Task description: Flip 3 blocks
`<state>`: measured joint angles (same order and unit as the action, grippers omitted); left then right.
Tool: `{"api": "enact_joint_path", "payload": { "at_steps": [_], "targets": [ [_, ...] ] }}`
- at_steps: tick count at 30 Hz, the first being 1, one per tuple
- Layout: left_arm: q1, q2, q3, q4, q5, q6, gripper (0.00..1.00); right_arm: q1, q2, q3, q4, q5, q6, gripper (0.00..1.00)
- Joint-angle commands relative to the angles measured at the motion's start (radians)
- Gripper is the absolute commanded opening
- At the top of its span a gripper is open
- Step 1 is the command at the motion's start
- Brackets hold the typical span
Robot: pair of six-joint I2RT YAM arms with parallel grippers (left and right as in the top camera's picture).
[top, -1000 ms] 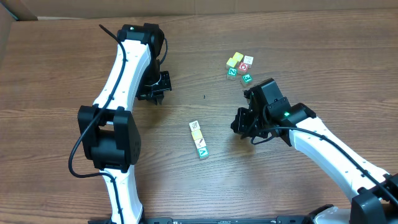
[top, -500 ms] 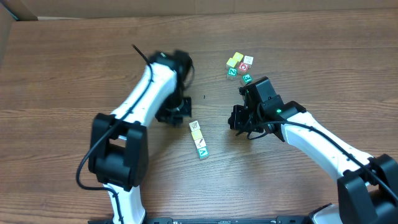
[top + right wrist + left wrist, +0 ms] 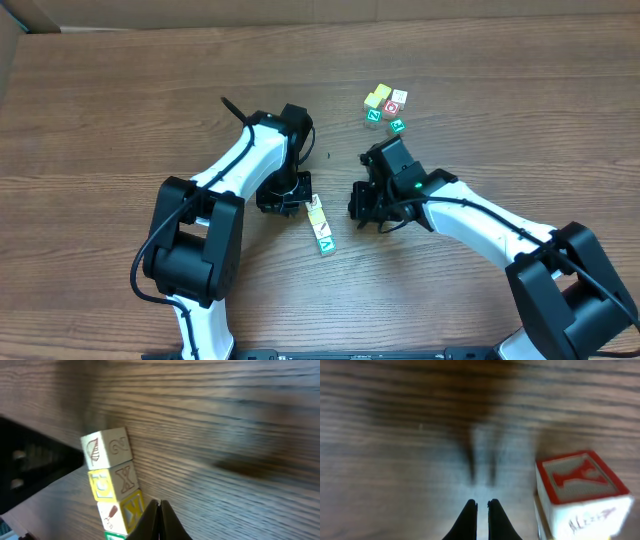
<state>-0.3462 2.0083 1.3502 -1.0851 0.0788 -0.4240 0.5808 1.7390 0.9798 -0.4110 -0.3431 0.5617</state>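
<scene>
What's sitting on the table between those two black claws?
A short row of alphabet blocks: its far end lies between the left gripper and the right gripper. The overhead view shows it.

White shells (image 3: 236, 165), black joints (image 3: 190, 245), cables (image 3: 136, 272), black left pincer (image 3: 481, 506), right pincer (image 3: 159, 506)

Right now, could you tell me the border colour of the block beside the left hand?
Red on the block; left wrist view best.
</scene>
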Motion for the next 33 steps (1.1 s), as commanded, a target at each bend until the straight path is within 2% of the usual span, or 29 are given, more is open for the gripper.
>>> {"api": "enact_joint_path", "payload": {
  "at_steps": [1, 7, 13, 22, 33],
  "targets": [
    [0.002, -0.006, -0.035, 0.046, 0.018, -0.017, 0.04, 0.005, 0.003, 0.008, 0.009, 0.056, 0.018, 0.04],
    [0.002, -0.006, -0.040, 0.116, 0.018, -0.002, 0.04, 0.005, 0.004, 0.008, 0.006, 0.148, 0.018, 0.04],
    [0.002, -0.006, -0.040, 0.155, 0.020, 0.005, 0.04, 0.008, 0.006, 0.008, 0.005, 0.151, 0.018, 0.05],
    [0.002, -0.006, -0.040, 0.050, 0.064, 0.016, 0.04, 0.008, 0.006, 0.002, -0.004, 0.152, 0.018, 0.05],
    [0.002, -0.006, -0.040, 0.083, 0.170, 0.027, 0.04, 0.008, 0.006, 0.001, -0.009, 0.152, 0.018, 0.08]
  ]
}}
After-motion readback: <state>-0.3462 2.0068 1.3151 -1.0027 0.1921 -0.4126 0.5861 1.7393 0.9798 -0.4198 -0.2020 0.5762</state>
